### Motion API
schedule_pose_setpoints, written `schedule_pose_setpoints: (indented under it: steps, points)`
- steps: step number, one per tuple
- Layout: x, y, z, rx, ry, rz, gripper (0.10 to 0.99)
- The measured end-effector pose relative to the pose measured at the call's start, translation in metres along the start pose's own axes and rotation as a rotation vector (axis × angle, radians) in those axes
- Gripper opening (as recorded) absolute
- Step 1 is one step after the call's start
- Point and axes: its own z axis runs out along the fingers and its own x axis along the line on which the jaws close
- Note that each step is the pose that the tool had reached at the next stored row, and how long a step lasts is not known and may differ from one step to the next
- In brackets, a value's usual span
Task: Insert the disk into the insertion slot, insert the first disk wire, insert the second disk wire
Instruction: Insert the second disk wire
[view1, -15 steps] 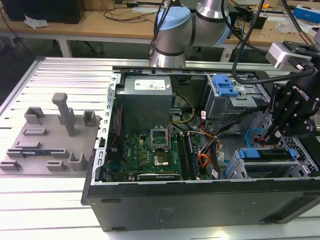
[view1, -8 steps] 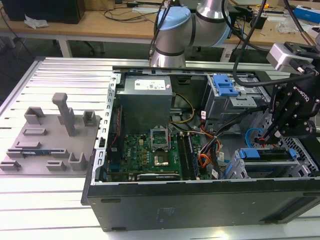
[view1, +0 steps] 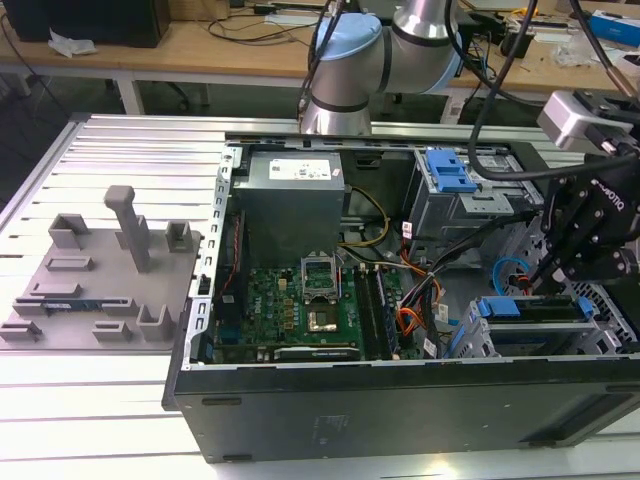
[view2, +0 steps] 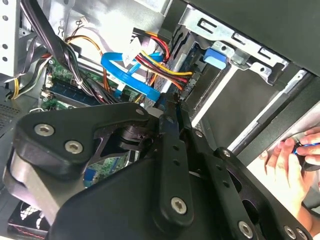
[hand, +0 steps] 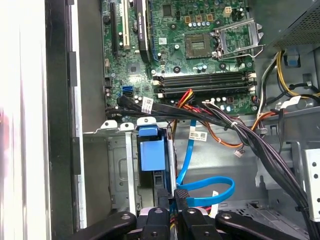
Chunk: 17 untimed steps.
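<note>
Looking down into an open computer case (view1: 400, 400) on a ribbed metal desk (view1: 110, 420), the exterior view shows the robot arm reaching in at the exterior view's right, its black claw (view1: 545, 268) low beside the grey drive cage. The disk (view1: 535, 308), in its blue frame, already lies in the insertion slot (view1: 475, 340). The light-blue second disk wire (view1: 512, 272) loops just beside the claw.

In the second wrist view, the claw (view2: 172, 107) has its fingers drawn nearly together, tips at the dark plug where the light-blue cable (view2: 127, 72) ends, close against the bundle of red, yellow and orange wires (view2: 160, 62). Whether it truly grips the plug I cannot tell. A person's hand (view2: 290, 160) rests outside the case.

In the first wrist view, the narrow fingertips (hand: 162, 197) stand at the disk's rear edge, the blue loop (hand: 205, 187) touching them.

Likely risks: a tilted plug could jam or bend its connector, and the stiff loop could snag neighbouring wires or slip from so slim a hold.
</note>
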Motion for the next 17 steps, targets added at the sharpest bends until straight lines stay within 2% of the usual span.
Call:
schedule_pose_setpoints:
  steps: [6, 17]
  points:
    - [0.004, -0.0003, 0.0004, 0.0, -0.0001, 0.0, 0.161]
    - [0.0039, -0.0005, 0.0032, 0.0, 0.0003, -0.003, 0.161]
